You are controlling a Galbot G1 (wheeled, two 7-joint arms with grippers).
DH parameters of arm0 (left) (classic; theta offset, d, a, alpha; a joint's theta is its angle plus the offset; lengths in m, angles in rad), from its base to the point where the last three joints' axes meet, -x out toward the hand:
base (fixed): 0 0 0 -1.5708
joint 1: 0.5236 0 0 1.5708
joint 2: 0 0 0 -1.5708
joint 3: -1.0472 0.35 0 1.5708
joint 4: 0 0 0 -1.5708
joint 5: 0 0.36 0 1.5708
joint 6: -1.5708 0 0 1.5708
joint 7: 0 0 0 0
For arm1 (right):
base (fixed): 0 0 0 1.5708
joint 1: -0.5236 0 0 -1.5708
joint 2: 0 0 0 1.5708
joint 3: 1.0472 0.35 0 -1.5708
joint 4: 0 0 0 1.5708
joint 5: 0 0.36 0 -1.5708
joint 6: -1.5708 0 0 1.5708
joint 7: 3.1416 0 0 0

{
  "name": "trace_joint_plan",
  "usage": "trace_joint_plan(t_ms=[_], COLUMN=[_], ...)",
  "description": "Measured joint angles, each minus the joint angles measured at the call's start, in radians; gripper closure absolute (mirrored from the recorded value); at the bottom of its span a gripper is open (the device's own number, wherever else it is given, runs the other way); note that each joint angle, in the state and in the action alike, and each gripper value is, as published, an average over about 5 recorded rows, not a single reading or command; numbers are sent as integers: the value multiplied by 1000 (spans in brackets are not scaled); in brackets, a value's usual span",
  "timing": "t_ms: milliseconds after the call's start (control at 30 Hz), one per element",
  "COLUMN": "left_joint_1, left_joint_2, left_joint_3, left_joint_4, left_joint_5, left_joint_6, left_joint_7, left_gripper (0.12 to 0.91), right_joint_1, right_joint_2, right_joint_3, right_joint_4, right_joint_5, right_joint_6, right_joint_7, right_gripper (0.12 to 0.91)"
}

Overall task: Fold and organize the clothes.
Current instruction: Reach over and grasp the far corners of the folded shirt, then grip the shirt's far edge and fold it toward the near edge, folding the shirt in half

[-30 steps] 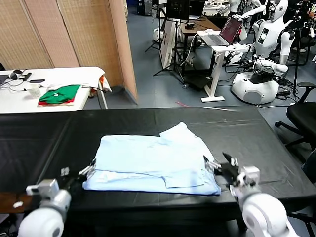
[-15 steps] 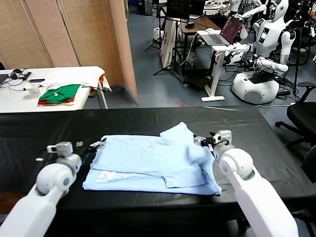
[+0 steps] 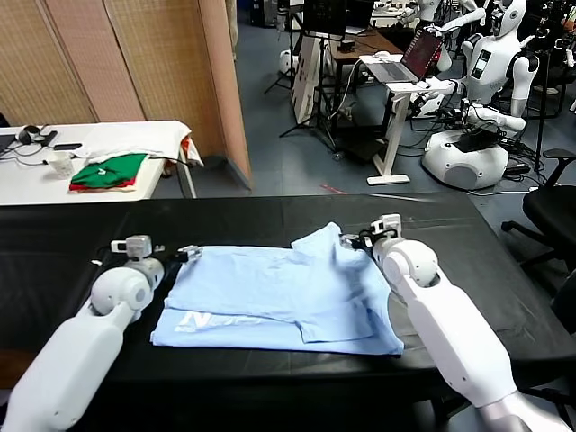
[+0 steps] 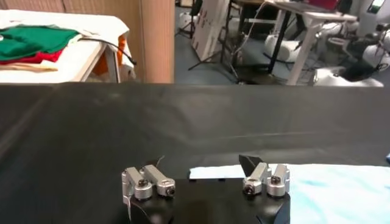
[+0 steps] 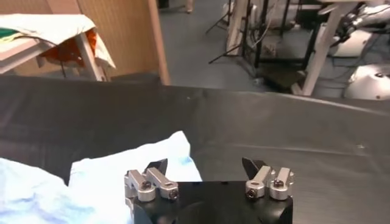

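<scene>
Left hand (image 3: 187,255) spread at T-shirt (image 3: 279,292) far left corner, right hand (image 3: 354,241) spread at far sleeve

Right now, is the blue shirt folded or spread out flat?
Partly folded: the T-shirt lies in layers on the black table, one sleeve sticking out.

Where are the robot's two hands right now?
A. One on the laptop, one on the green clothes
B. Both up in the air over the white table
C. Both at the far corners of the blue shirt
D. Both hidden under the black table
C: the left gripper is at the far left corner of the light-blue T-shirt and the right gripper is at its far right corner, by the sleeve.
</scene>
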Motion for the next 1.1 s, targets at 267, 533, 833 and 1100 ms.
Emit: trace_joint_plan(t_ms=[267,533,833,1100], left_joint_1=[2,7,63,174], left_joint_2=[2,-1,22,68], left_joint_3=[0,-16,-66,-139], left_joint_4=[9,-2,-89,-214], left_joint_5=[6,11,2,-8], left_joint_6=[-7,-36,-48,-54], left_joint_7=[8,18,16,16], left_gripper=[737,882,883,883], right_joint_1=[4,-15,-58,-139], right_joint_2=[6,6,-17,-61], right_joint_3=[-10,8,47,101], right_joint_4=[-12,6,76,203], right_joint_5=[-8,-12,-26,-37], right_joint_6=[1,37,193,207], right_joint_7=[-11,-33,-69,-70], right_gripper=[678,885,885,885])
